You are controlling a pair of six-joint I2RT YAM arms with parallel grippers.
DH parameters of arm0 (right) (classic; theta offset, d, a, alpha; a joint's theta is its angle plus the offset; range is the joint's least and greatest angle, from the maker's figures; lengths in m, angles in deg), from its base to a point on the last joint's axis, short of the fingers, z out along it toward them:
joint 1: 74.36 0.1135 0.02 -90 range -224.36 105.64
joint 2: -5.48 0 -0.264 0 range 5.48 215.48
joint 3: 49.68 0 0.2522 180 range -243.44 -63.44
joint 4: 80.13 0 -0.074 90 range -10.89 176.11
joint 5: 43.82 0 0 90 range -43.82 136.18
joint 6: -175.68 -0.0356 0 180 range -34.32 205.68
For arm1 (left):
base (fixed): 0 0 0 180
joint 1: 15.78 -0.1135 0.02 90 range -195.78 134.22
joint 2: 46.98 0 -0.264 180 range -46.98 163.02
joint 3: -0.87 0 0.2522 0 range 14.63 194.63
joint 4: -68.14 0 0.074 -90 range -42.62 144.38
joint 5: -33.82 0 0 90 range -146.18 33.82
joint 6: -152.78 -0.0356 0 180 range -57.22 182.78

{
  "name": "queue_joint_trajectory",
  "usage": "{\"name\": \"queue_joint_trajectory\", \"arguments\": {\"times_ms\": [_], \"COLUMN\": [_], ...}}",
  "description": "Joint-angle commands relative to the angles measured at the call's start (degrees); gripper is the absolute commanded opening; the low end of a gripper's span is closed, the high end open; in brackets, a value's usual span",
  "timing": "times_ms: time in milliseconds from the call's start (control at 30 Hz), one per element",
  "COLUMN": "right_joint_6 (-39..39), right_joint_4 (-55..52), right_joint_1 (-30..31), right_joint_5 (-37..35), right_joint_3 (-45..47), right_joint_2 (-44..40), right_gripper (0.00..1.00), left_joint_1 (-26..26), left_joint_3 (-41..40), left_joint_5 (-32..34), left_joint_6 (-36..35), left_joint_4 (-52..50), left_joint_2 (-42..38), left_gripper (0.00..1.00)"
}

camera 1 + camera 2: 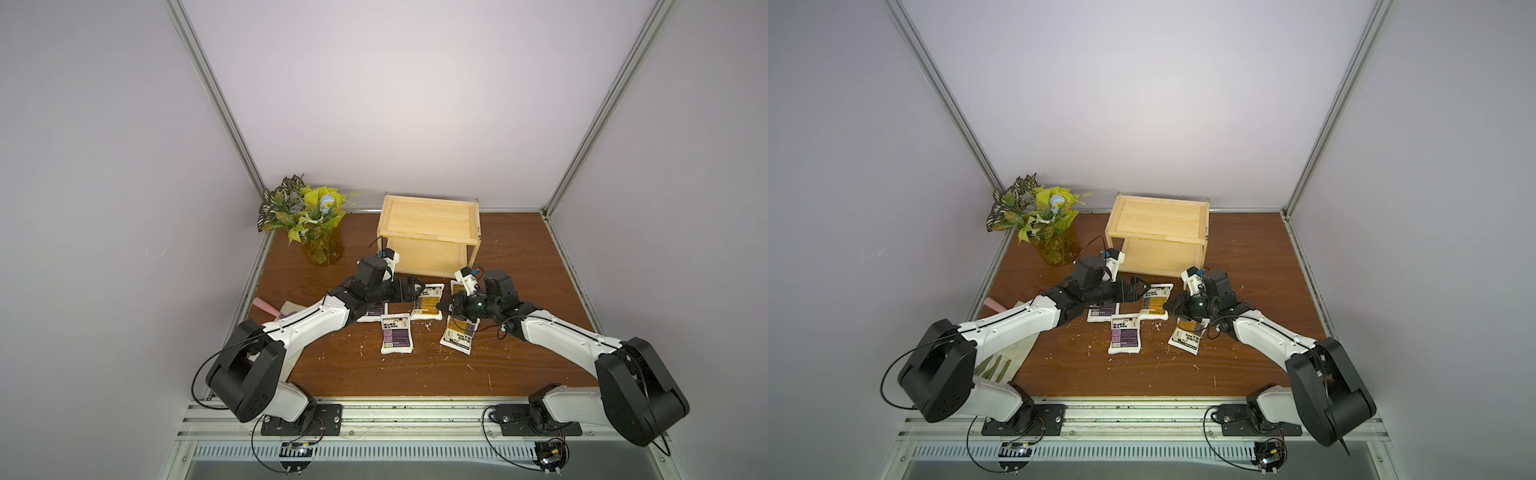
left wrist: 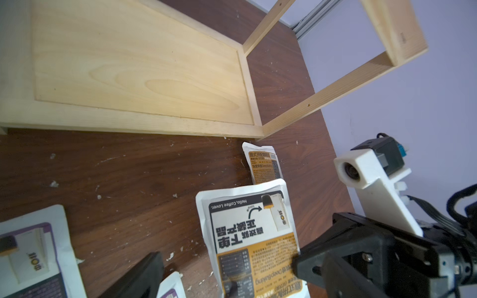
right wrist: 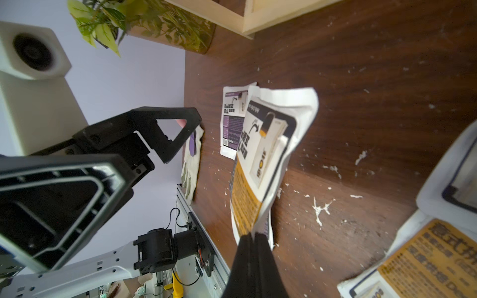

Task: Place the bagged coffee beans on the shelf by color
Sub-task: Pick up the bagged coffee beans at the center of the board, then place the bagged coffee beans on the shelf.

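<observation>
Now the right end effector (image 3: 254,233) is clamping a side edge of the flat white orange-labelled coffee pouch (image 3: 268,144), low over the brown wooden surface (image 1: 374,374), its long axis pointing toward the pale wooden shelf (image 1: 430,220) just beyond.

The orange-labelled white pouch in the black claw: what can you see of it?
A flat white pouch, plastic by its look, with black print and an orange text block on one half; its white end is creased. The right gripper, shut, pinches its edge at the orange end and holds it tilted over the dark wooden table, before the pale wooden shelf. Whether it touches the table is unclear.
</observation>
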Motion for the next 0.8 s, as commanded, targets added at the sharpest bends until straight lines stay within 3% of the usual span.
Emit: {"name": "queue_joint_trajectory", "arguments": {"times_ms": [0, 200, 467, 767], "right_joint_6": [-0.56, -0.65, -1.69, -0.69], "right_joint_4": [-2.55, -5.44, -6.06, -6.16], "right_joint_1": [0.09, 0.08, 0.19, 0.13], "right_joint_5": [0.29, 0.90, 2.72, 3.98], "right_joint_3": [-4.40, -10.07, -18.34, -28.99], "right_joint_2": [-3.44, -4.92, -4.21, 2.15], "right_gripper": [0.00, 0.00, 0.00, 0.00], "left_joint_1": [0.57, -0.93, -7.43, -13.09], "left_joint_3": [2.86, 6.41, 11.99, 22.09], "left_joint_5": [1.35, 1.78, 0.97, -0.02], "left_joint_6": [-2.22, -1.95, -1.34, -1.23], "left_joint_4": [-4.55, -7.00, -8.67, -15.80], "left_joint_2": [-3.17, -6.42, -9.62, -5.68], "left_gripper": [1.00, 1.00, 1.00, 1.00]}}
